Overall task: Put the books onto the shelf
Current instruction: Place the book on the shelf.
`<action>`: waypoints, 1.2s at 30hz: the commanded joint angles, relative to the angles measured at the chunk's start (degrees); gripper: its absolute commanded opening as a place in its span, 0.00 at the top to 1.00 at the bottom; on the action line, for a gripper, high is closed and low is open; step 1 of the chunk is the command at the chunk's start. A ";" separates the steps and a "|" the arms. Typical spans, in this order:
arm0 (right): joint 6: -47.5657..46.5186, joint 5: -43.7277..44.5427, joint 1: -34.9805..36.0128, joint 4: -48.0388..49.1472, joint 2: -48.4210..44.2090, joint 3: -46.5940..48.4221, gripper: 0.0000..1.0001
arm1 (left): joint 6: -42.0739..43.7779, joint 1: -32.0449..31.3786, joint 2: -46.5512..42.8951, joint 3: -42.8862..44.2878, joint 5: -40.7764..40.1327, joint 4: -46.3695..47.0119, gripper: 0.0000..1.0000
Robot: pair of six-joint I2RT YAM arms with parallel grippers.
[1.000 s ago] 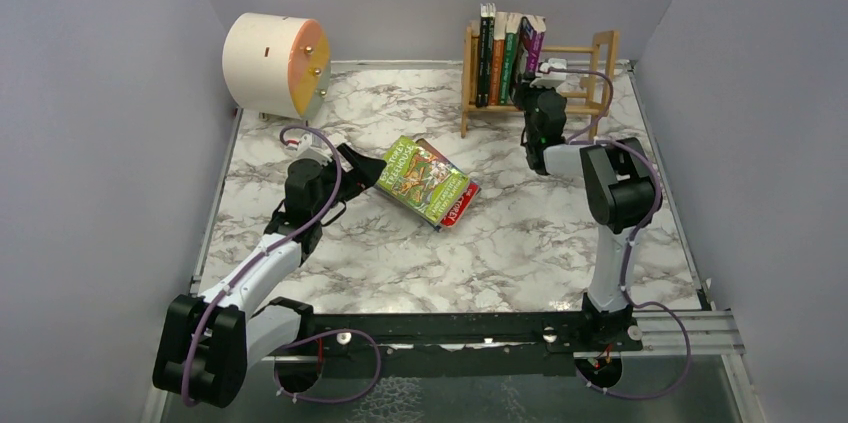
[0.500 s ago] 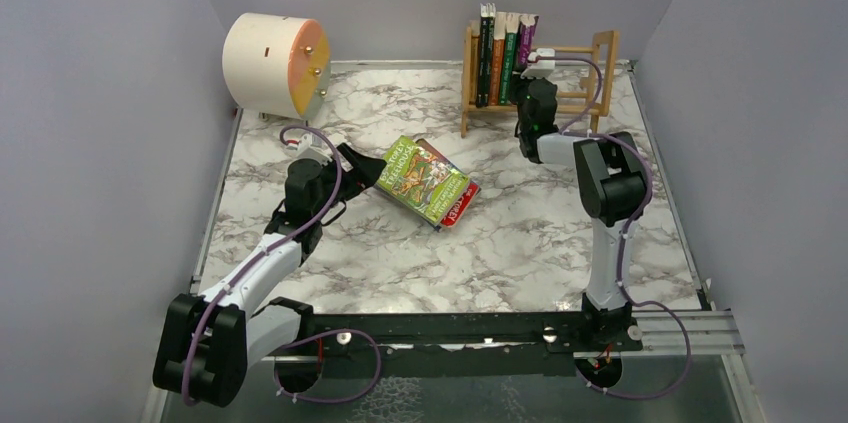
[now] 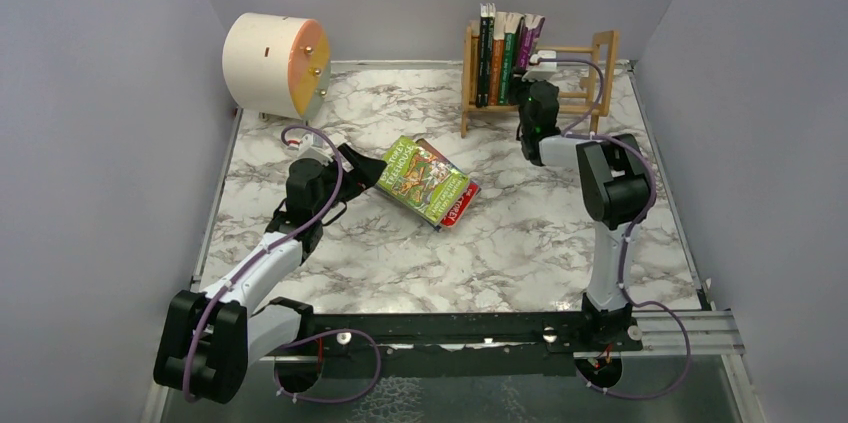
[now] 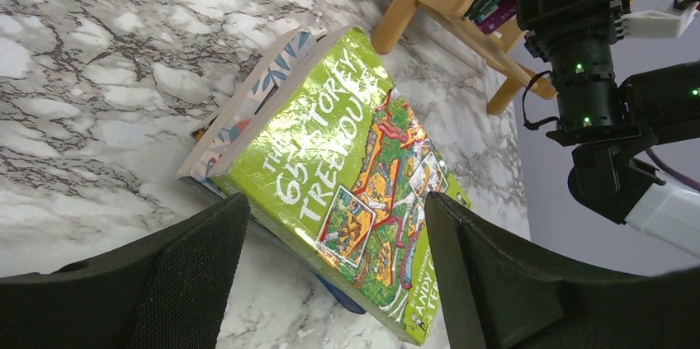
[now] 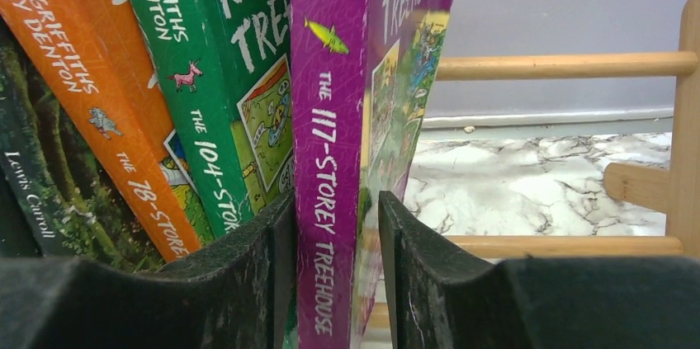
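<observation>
At the far left of the counter (image 3: 520, 233) I see a cream cylinder (image 3: 262, 61) lying on its side, its orange face turned to the right. Nearer me, my left fingers (image 4: 330, 209) stand wide apart and hold nothing; they sit low over the counter, just at the left end of a small stack of books lying flat near the middle. The top one is the green book (image 4: 347, 176), cover up, with "65-Storey Treehouse" readable on it. Under it I make out a patterned cover (image 4: 256, 93) at one edge and a red book (image 3: 455, 211) at the other.

To the right, against the back wall, stands the shelf (image 3: 590, 63), with books upright at its left end: dark books (image 5: 41, 184), an orange book (image 5: 107, 101), a green spine (image 5: 223, 77) and the purple book (image 5: 326, 159), which leans a little to the right. The right part of the shelf shows bare rails. My right fingers (image 5: 334, 209) sit either side of the purple book's lower spine; I cannot tell whether they press on it or stand just clear of it
</observation>
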 commanded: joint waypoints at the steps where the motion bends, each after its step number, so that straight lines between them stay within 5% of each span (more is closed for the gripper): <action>1: 1.87 -4.11 0.77 1.06 -3.81 -1.97 0.60 | 0.29 0.31 -0.10 -0.33 1.31 2.24 0.29; 20: 2.48 -1.53 0.75 -0.21 -14.80 -6.54 0.56 | 0.14 0.31 -0.96 -0.17 1.76 2.27 0.29; 30: -9.49 2.49 9.90 -18.18 -25.55 -4.24 0.55 | 0.94 0.44 -2.98 1.59 -2.67 -2.04 0.26; 36: -7.57 -1.98 17.10 -31.85 -28.43 -3.58 0.55 | 0.33 1.63 -0.89 2.38 -0.69 -3.49 0.24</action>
